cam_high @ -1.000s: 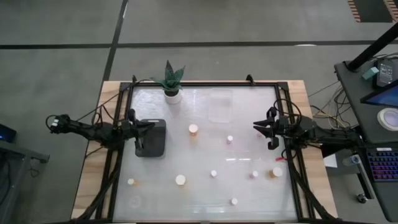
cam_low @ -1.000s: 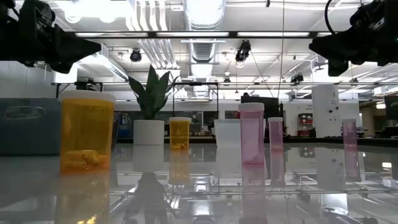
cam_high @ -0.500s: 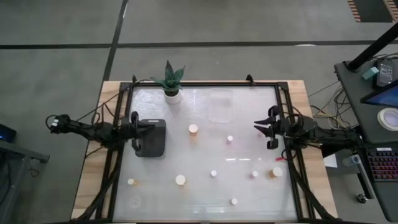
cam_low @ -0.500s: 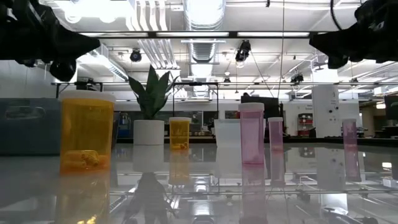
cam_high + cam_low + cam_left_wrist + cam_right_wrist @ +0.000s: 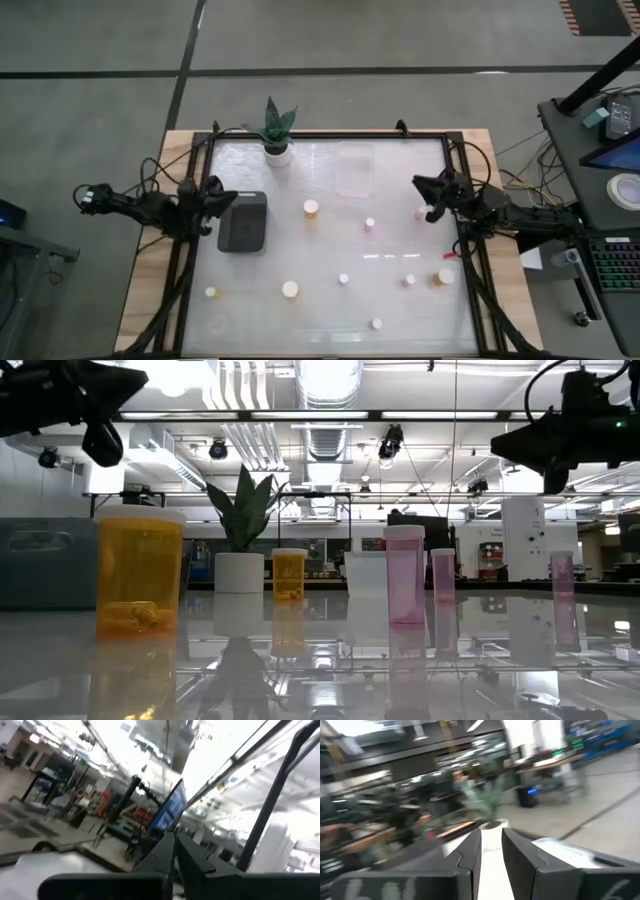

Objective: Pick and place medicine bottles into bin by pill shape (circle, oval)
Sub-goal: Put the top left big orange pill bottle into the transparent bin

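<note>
Several white-capped medicine bottles stand on their bases on the glossy table: an orange one (image 5: 311, 207) at the centre, pink ones (image 5: 369, 223) (image 5: 344, 279) and others along the near half, such as an orange one (image 5: 445, 276). The dark bin (image 5: 243, 221) sits at the left. The clear tray (image 5: 354, 168) sits at the far middle. My left gripper (image 5: 212, 197) hangs shut and empty in the air at the dark bin's left edge. My right gripper (image 5: 422, 192) hangs empty at the right edge, its fingers a narrow gap apart. A pink bottle (image 5: 420, 212) stands just below it.
A white pot with a green plant (image 5: 275, 140) stands at the far edge, left of the clear tray. A black frame and cables (image 5: 190, 270) run along both side edges. In the low view a large orange bottle (image 5: 139, 572) stands nearest.
My left gripper has drawn back from over the dark bin toward the table's left edge, rising and tipping up. My right gripper has turned about its wrist and shifted a little toward the far edge, uncovering a pink bottle beneath it. No bottle has moved.
</note>
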You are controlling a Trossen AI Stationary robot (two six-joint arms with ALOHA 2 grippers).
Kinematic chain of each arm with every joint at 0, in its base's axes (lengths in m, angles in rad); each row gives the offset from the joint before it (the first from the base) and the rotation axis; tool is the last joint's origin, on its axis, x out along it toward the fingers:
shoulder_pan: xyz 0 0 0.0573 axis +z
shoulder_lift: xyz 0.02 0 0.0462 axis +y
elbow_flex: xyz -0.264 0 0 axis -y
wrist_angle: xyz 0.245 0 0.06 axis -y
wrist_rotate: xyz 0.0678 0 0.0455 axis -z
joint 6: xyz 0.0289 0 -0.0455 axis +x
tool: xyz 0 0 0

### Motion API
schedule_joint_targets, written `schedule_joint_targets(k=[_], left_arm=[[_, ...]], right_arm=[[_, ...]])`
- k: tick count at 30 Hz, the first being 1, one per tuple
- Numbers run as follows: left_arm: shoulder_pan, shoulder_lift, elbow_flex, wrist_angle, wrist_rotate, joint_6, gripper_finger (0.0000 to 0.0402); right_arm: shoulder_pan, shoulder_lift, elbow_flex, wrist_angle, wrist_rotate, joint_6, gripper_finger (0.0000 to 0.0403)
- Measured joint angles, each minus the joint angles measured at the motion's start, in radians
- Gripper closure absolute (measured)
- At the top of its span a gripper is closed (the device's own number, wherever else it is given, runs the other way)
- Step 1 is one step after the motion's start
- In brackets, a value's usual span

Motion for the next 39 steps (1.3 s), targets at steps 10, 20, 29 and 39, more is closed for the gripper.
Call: schedule_joint_targets(k=[10, 20, 29, 39], left_arm=[[0.0, 0.0, 0.0, 0.206, -0.006, 0.546, 0.0398], [0.001, 0.0, 0.008, 0.275, -0.021, 0.952, 0.0398], [0.001, 0.016, 0.003, 0.251, -0.063, 0.983, 0.0398], [0.0, 0.085, 0.003, 0.255, -0.063, 0.873, 0.0398]], right_arm=[[0.0, 0.0, 0.0, -0.001, 0.04, -0.007, 0.0335], [0.0, 0.0, 0.0, 0.104, 0.028, 0.098, 0.0335], [0.001, 0.07, 0.0, 0.335, -0.059, 0.063, 0.0335], [0.001, 0.227, 0.004, 0.498, -0.057, 0.037, 0.0335]])
